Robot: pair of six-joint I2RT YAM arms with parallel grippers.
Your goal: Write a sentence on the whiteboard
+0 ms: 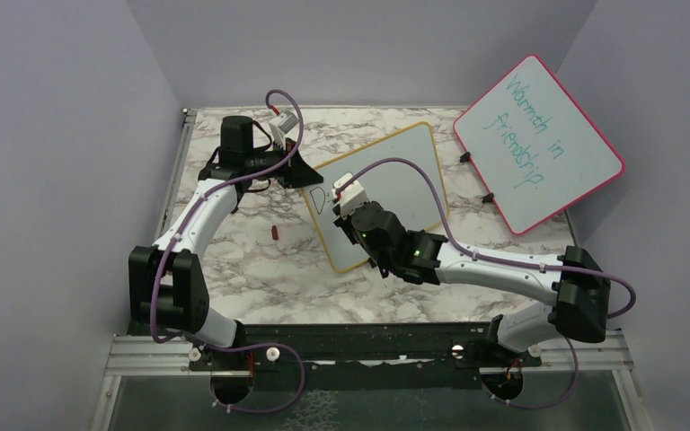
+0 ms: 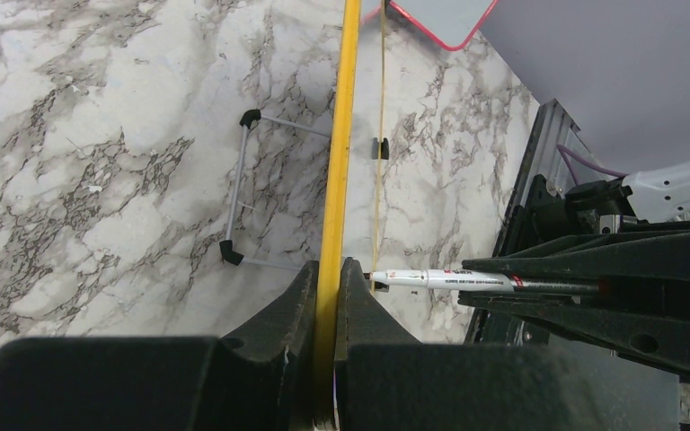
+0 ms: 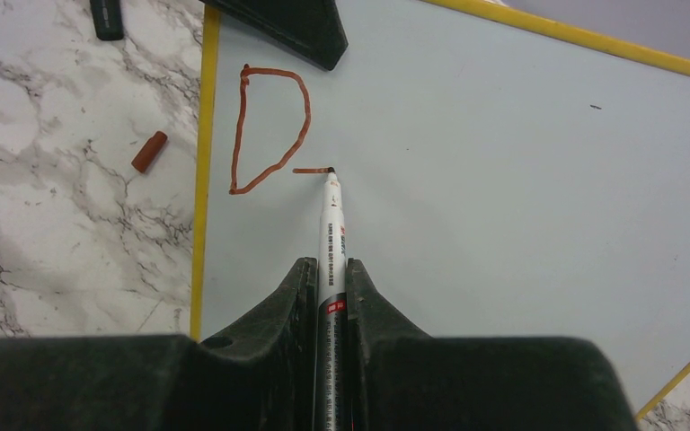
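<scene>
The right gripper (image 3: 331, 278) is squeezed tight on a white marker (image 3: 331, 233). The pen sticks out between the two black fingers, and its dark tip touches the whiteboard (image 3: 503, 180). The tip sits at the end of a short flat line, just to the right of a big letter "D" (image 3: 269, 130). That letter and the little line are all of the sentence (image 3: 278, 135) that is there so far. The ink looks red-brown in the right wrist view.

The left gripper (image 2: 327, 287) is squeezed tight on the yellow frame (image 2: 340, 162) of the whiteboard, one finger on each side of the edge. In the left wrist view the board is seen edge-on, so its white face shows only as a narrow strip. The marker (image 2: 449, 280) shows there too, pointing at the board from the right.

From above, the whiteboard (image 1: 386, 193) lies tilted in the middle of the marble table (image 1: 252, 269). The left gripper (image 1: 301, 175) holds its left corner and the right gripper (image 1: 346, 202) hangs over it, so much of the writing is covered there.

A small red marker cap (image 3: 149, 151) lies on the table just left of the board, not touching it.

A thin wire stand with black feet (image 2: 238, 189) lies on the table beside the board.

Farther back on the right, a pink-framed board (image 1: 539, 144) leans against the wall. It has teal writing on it. Its far corner is cut off in the left wrist view.
</scene>
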